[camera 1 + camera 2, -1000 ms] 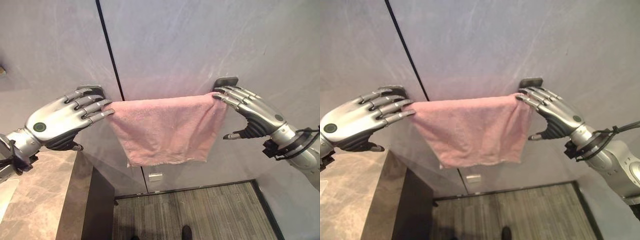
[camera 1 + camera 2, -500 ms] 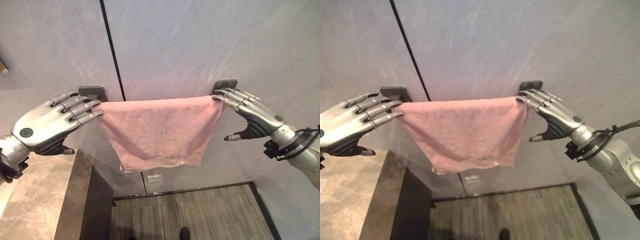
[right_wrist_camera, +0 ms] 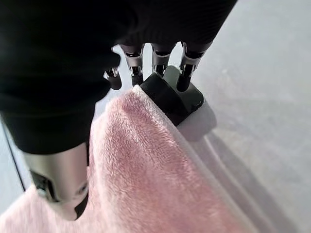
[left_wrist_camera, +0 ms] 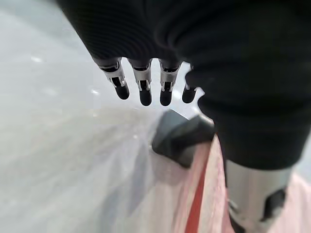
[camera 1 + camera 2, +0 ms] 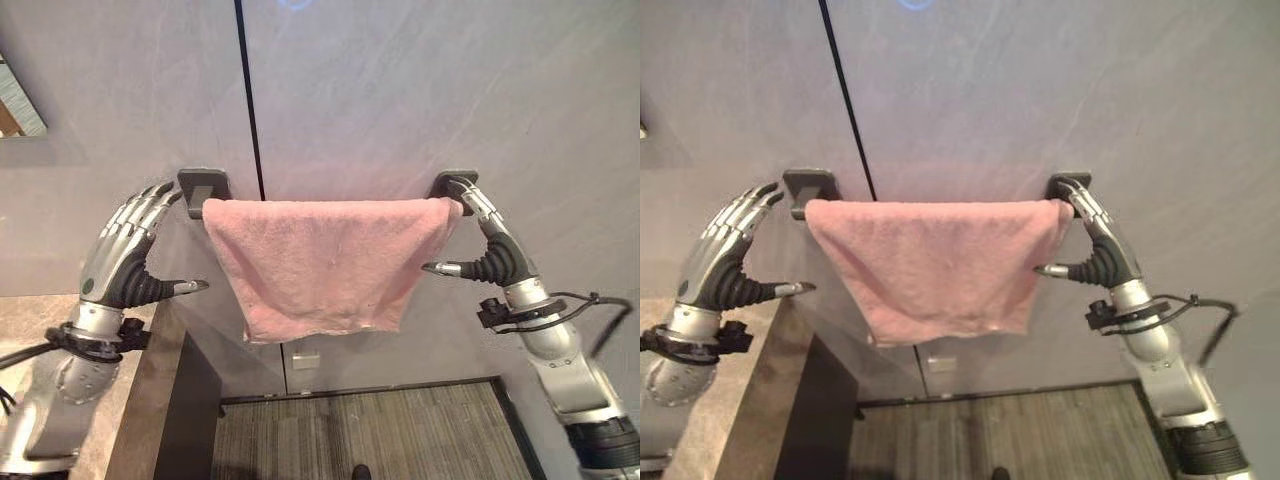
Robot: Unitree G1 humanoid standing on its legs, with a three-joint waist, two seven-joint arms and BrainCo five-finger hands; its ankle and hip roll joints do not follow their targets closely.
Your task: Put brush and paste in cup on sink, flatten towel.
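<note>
The pink terry-cloth towel (image 5: 325, 262) hangs over a wall rail between the two hands, spread almost from one dark square rail bracket (image 5: 203, 189) to the other dark square bracket (image 5: 452, 184). The left hand (image 5: 122, 251) stands just outside the towel's nearer edge, fingers straight and pointing up toward the first bracket, thumb stuck out sideways toward the cloth; it holds nothing, and in the left wrist view its fingertips (image 4: 144, 96) hang clear of the bracket with wall showing between. The right hand (image 5: 485, 244) is at the towel's far edge, also with straight fingers, their tips reaching to the second bracket and right at the cloth's top corner; whether they press the fabric I cannot tell. Its thumb points inward at the towel's side edge without gripping it.

The towel looks light, soft and limp, with a fluffy pile that should grip rather than slide on smooth fingers. It will not hold a shape, so pushing on it only bunches it. The lower hem, below and between the hands, runs crooked, higher on the right hand's side. Best places to take hold, I judge, are the top corners by each bracket, or the bottom corners for a gentle downward tug to even it
</note>
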